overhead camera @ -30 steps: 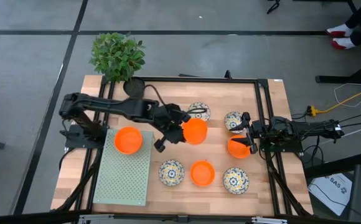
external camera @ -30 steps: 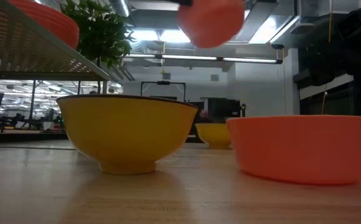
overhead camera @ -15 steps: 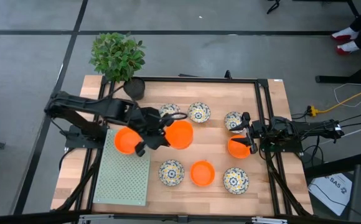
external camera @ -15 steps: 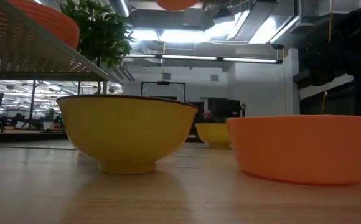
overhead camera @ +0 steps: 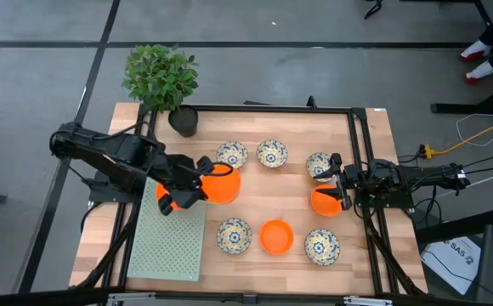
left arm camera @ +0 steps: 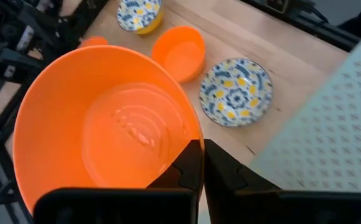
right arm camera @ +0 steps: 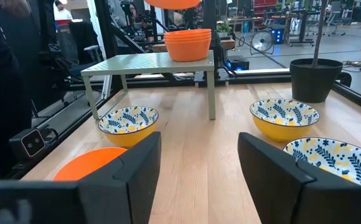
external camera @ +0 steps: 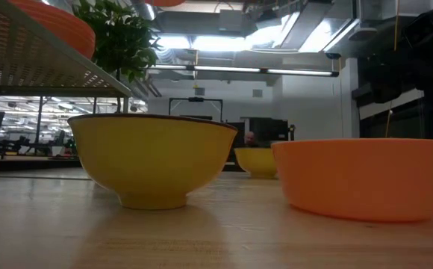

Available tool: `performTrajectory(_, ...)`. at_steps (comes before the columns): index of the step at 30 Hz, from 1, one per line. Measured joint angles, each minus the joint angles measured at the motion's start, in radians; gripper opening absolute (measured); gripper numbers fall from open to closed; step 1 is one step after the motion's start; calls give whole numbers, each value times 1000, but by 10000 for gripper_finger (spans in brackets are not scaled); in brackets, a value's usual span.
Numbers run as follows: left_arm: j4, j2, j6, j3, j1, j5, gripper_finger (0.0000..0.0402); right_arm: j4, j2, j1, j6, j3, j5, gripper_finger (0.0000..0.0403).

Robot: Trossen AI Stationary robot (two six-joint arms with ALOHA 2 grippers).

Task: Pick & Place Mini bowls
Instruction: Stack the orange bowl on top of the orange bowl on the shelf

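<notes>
Your left gripper [overhead camera: 197, 180] is pinched tight on the rim of an orange bowl [overhead camera: 220, 184]. It holds the bowl up in the air, at the edge of the green rack [overhead camera: 172, 242]. A stack of orange bowls [right arm camera: 188, 43] sits on top of that rack. Your right gripper [overhead camera: 335, 181] is half open and holds nothing. It waits on the right side of the table [overhead camera: 374, 144], just over another orange bowl [overhead camera: 324, 201]. More flowered bowls [overhead camera: 271, 154] and an orange one sit on the table.

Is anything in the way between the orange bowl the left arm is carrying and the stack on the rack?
Nothing visible. The left gripper, shut on the orange bowl, holds it beside the stack on the perforated rack.
</notes>
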Motion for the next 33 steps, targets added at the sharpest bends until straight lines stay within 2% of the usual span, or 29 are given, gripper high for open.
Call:
performTrajectory(11,-115,-66,-117,0,-81,-90,3,0,0,0,0,0,0,213)
performTrajectory(17,-169,-96,-205,0,-120,-105,3,0,0,0,0,0,0,213)
performTrajectory(25,-309,-131,-377,0,-182,-171,3,0,0,0,0,0,0,213)
performTrajectory(33,-456,-150,-629,0,-250,-202,3,0,0,0,0,0,0,213)
